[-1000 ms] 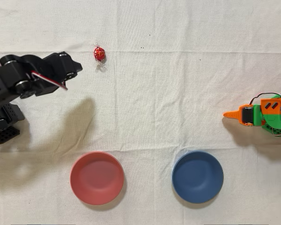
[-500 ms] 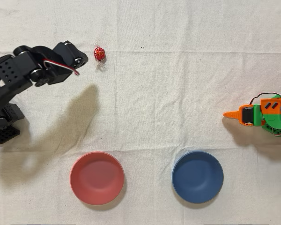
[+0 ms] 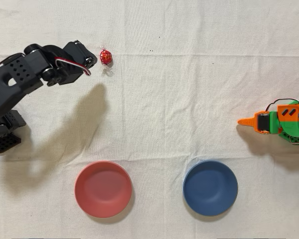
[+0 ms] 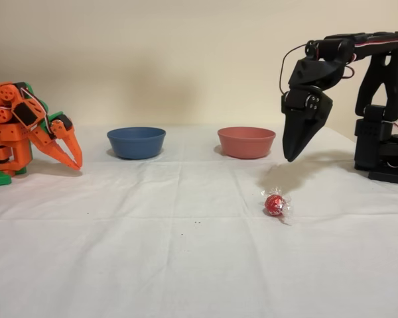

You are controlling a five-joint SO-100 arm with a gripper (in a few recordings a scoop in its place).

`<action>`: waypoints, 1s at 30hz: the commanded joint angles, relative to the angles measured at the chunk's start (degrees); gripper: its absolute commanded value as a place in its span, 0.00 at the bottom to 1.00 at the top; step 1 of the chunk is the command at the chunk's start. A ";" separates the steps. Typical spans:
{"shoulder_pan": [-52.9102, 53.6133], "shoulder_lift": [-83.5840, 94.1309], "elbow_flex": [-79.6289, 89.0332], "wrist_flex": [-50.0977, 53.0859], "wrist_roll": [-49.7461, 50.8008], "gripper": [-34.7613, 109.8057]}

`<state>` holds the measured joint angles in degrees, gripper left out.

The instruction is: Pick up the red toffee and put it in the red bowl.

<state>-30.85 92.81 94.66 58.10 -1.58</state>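
Note:
The red toffee [image 3: 105, 57] lies on the white cloth at the upper left of the overhead view; in the fixed view the toffee [image 4: 274, 205] rests in front of the bowls. My black gripper [image 3: 91, 61] points down just left of the candy, seen from above. From the side, the gripper [image 4: 290, 158] hangs well above the cloth, slightly right of the toffee and not touching it, fingers together, holding nothing. The red bowl [image 3: 103, 188] sits near the lower edge in the overhead view, and the same bowl [image 4: 246, 142] stands behind the toffee in the fixed view.
A blue bowl [image 3: 210, 187] stands right of the red one from above, and this blue bowl [image 4: 136, 142] is on the left in the fixed view. The idle orange arm [image 3: 278, 122] rests at the overhead view's right edge. My arm's base [image 4: 385, 152] stands at the fixed view's right.
My gripper has swung up and to the right in the overhead view, ending close beside the toffee. The toffee and both bowls have not moved.

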 commanded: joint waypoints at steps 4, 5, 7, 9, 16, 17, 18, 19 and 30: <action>-0.70 0.88 -1.85 -2.99 0.35 0.32; -0.62 0.70 -1.93 -3.16 0.18 0.33; -0.62 0.09 -2.46 -2.99 -0.09 0.36; -0.97 -0.26 -2.11 -2.55 0.44 0.38; -2.29 -1.32 2.29 -7.12 -0.62 0.42; -2.37 -1.67 2.37 -7.65 -0.62 0.42; -2.55 -2.20 2.46 -7.73 -0.26 0.43; -2.64 -2.46 2.46 -8.17 -0.18 0.43; -4.39 -6.59 2.11 -12.04 0.18 0.43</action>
<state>-33.84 85.52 97.82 46.85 -1.23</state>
